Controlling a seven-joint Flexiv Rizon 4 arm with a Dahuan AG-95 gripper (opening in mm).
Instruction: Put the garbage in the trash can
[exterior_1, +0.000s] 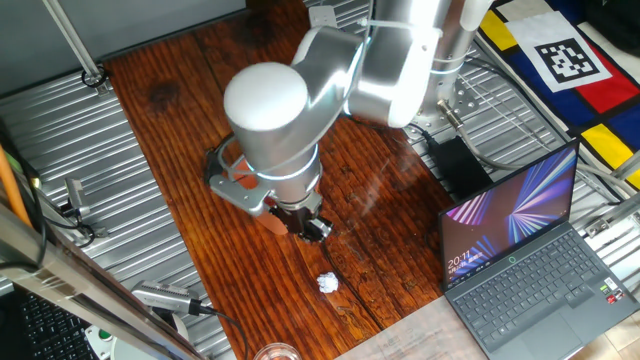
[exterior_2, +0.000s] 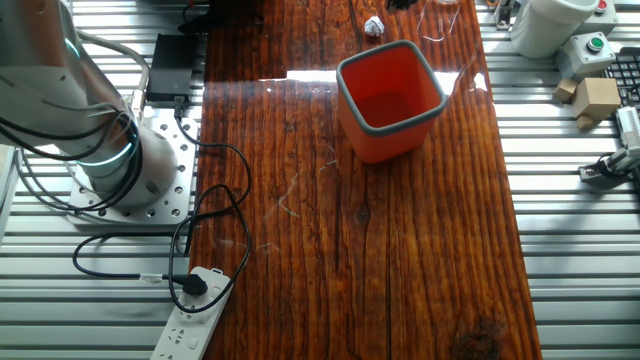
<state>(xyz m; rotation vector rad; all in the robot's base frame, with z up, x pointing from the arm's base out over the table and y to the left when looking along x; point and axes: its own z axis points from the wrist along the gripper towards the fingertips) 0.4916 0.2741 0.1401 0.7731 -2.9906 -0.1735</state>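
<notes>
The garbage, a small white crumpled paper wad (exterior_1: 327, 283), lies on the wooden table near its front edge; it also shows in the other fixed view (exterior_2: 374, 26). My gripper (exterior_1: 315, 228) hangs just above and behind the wad, apart from it and holding nothing that I can see. Its dark fingers are too small and foreshortened to show their gap. The trash can, a squarish terracotta-orange pot (exterior_2: 390, 100), stands open and upright on the table. In one fixed view only an orange sliver of it (exterior_1: 237, 172) shows behind my arm.
A clear glass (exterior_1: 275, 352) stands at the table's front edge near the wad, and also shows faintly in the other view (exterior_2: 438, 20). An open laptop (exterior_1: 520, 260) sits to the right. A power strip (exterior_2: 195, 320) and cables lie beside my base (exterior_2: 120, 170).
</notes>
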